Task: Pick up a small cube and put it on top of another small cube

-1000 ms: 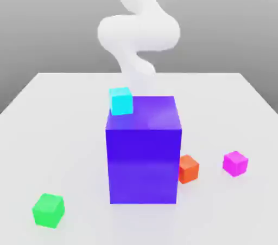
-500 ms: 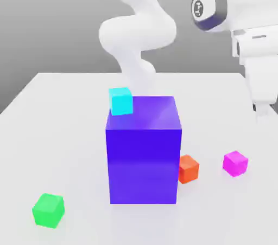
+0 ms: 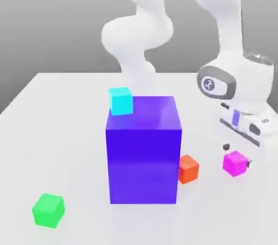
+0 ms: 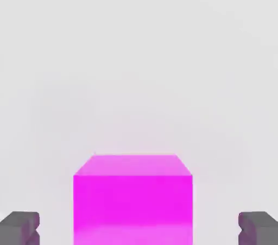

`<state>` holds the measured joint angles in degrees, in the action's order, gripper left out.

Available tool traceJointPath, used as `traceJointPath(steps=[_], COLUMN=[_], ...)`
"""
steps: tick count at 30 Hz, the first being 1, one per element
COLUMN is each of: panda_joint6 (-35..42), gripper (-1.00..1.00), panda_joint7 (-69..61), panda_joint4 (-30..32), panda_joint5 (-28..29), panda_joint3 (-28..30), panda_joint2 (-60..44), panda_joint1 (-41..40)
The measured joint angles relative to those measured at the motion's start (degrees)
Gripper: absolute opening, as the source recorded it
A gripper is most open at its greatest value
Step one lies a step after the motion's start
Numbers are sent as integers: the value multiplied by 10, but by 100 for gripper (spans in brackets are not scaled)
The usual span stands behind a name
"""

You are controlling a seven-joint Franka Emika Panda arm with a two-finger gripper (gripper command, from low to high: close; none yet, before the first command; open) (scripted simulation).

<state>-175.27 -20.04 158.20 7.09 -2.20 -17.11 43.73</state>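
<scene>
So the biggest thing on the white worktop [image 3: 65, 130] is the big blue-purple block [image 3: 143, 152], sitting roughly in the middle with a cyan cube [image 3: 120, 101] perched on its top back corner. The arm [image 3: 233, 84] hangs down over the exterior view's right side of that block.

The bit that matters: the end effector [image 3: 237, 155] is down low at the small magenta cube [image 3: 235, 163], which sits on the worktop at the exterior view's right, near the orange-red cube [image 3: 188, 168] but not touching it. In the hand view the magenta cube [image 4: 133, 198] sits square between the two dark fingertips [image 4: 20, 226], clear gap on both sides, so the fingers are spread wide and nothing's pinched yet. The cube's faces look lined up with the fingers, no tilt.

My guess is the next move is just a squeeze, maybe a touch lower first. The green cube [image 3: 48, 210] is well off at the exterior view's left.
</scene>
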Motion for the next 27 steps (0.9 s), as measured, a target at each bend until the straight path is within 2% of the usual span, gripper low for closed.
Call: traceJointPath(steps=[7,14,27], panda_joint6=[2,105,128], gripper=[-100,-100,-100], panda_joint7=[1,-35,223], panda_joint4=[0,24,-55], panda_joint5=[1,-54,-99], panda_joint3=[0,-34,85], panda_joint2=[1,127,74], panda_joint1=[0,-23,-97])
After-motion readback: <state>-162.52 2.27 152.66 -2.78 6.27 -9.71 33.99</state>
